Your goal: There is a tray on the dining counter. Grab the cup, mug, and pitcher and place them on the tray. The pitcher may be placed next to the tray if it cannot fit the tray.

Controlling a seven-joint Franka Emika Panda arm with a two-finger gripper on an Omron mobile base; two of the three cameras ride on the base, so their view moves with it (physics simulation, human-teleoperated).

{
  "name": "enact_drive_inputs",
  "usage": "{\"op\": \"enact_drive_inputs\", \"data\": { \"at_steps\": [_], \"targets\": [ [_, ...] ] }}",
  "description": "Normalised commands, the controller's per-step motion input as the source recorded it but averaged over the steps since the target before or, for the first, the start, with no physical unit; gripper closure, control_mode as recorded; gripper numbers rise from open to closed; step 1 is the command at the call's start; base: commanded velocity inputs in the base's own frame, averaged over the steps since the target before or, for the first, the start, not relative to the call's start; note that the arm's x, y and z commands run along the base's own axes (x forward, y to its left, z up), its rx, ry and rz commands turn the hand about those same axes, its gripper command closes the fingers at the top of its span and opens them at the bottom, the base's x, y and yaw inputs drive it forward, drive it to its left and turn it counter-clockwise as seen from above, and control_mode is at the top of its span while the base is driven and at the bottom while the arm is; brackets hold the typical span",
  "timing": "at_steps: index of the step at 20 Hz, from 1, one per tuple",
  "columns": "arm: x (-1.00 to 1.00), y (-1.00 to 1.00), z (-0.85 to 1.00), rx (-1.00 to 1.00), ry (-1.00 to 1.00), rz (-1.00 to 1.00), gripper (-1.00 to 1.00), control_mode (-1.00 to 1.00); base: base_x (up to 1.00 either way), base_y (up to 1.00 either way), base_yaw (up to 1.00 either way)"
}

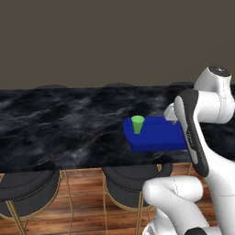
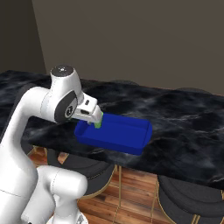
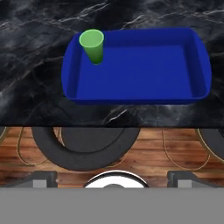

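My pincer hangs wide open, holding nothing, above the stools. The green cup stands upright in the blue tray's corner on the dining counter; no writing anywhere.

Glossy white arm here, rounded links, dark grey joint bands, a grey cap on its top joint.

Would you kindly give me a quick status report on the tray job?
Gripper open, empty, raised over the counter edge. Green cup upright in the blue tray, corner spot. Nothing blocking the tray.
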Motion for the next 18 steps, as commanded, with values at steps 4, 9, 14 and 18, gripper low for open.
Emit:
{"op": "enact_drive_inputs", "data": {
  "at_steps": [4,9,14,18],
  "targets": [
    [-0.37,0.0,0.4,-0.03,0.0,0.0,-1.0,-1.0,0.0,0.0,0.0],
    [-0.07,0.0,0.08,0.0,0.0,0.0,-1.0,1.0,-0.42,0.0,0.0],
    [0.0,0.0,0.0,0.0,0.0,0.0,-1.0,1.0,-0.94,0.31,-0.01],
    [0.0,0.0,0.0,0.0,0.0,0.0,-1.0,1.0,-1.0,0.93,-0.06]
  ]
}}
